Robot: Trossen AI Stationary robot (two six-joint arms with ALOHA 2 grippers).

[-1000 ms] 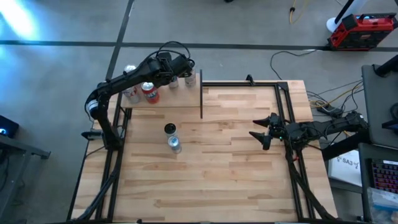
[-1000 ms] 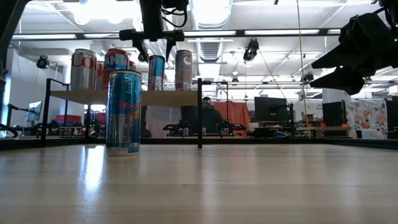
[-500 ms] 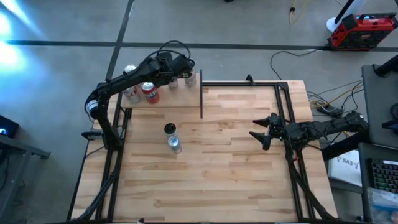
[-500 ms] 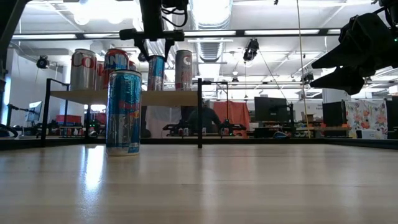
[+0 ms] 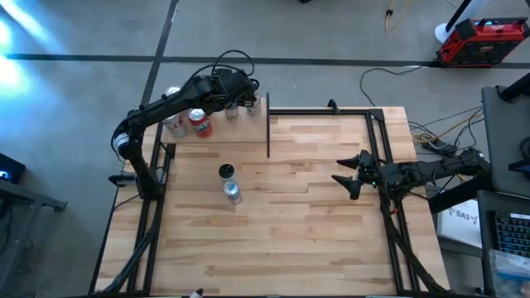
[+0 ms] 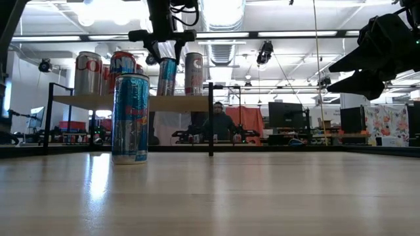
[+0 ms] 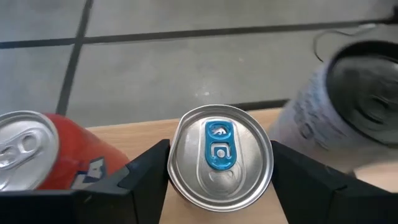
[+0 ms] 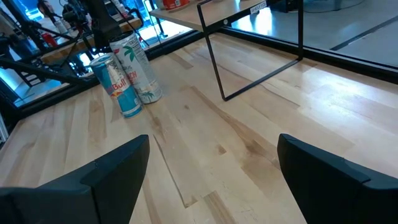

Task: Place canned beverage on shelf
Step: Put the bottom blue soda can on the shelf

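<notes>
The shelf (image 6: 184, 103) is a pale board on a thin black frame at the table's far left; it shows from above too, the shelf (image 5: 224, 131). A slim silver can with a blue tab (image 7: 219, 155) stands on it between a red can (image 7: 37, 158) and a grey can (image 7: 351, 106). My left gripper (image 6: 164, 52) is over the shelf, shut on the slim can (image 6: 166, 77). My right gripper (image 5: 344, 178) waits open above the table's right side, with nothing between its fingers. My left gripper pinches the slim can just under its top rim (image 7: 171, 168), one finger (image 7: 146, 174) on each side. The fingers come slanting down from above. The can leans slightly, its base at the shelf board; whether the base still touches the board I cannot tell.
A blue and silver can (image 6: 130, 118) stands on the tabletop in front of the shelf, with a second can (image 5: 226, 171) just behind it. A white can (image 6: 87, 72) stands at the shelf's left end. The shelf's black leg (image 6: 210, 118) stands at its right end.
My left gripper has shut onto the slim can: its fingers stood apart on either side of the can's top a second ago and now touch it. The wrist has rolled a little, and the can, upright before, now leans slightly.
</notes>
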